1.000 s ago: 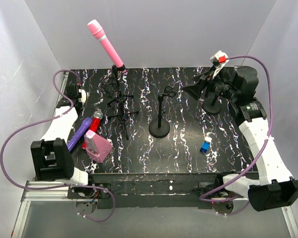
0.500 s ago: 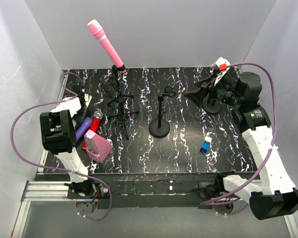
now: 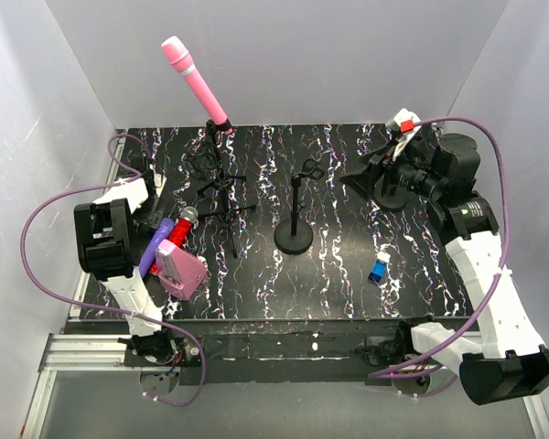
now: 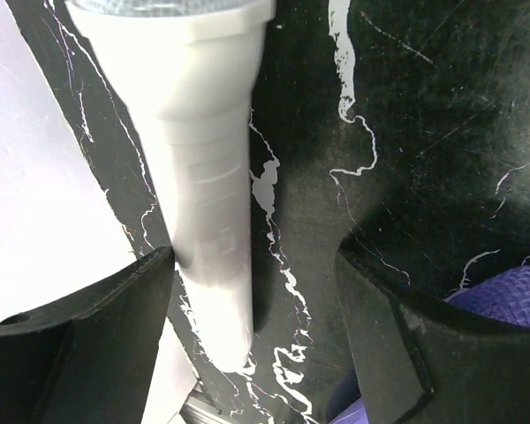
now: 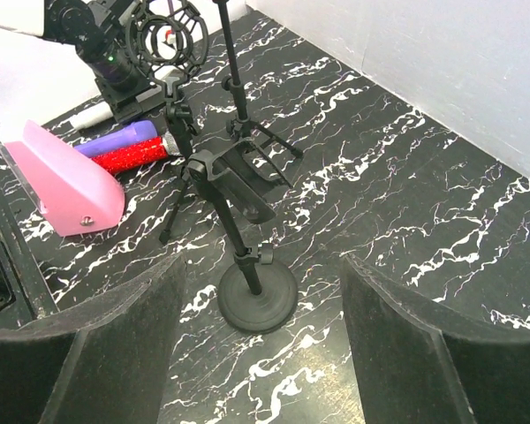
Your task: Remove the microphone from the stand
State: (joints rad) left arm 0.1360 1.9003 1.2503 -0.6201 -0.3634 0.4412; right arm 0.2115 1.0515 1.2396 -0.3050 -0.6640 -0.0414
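Pink plastic microphone is seated at the top of the tripod stand, tilted up and back to the stand's left; it is not yet removed. The left jaws stand apart, low over the bench left of the stand's legs, straddling a white microphone that lies there unclamped. The right jaws are likewise apart and empty, well to the stand's right. My judgement: I should raise the left arm, close on the pink body just above its seat, and draw along the microphone's own axis; a sideways pull may tip the tripod.
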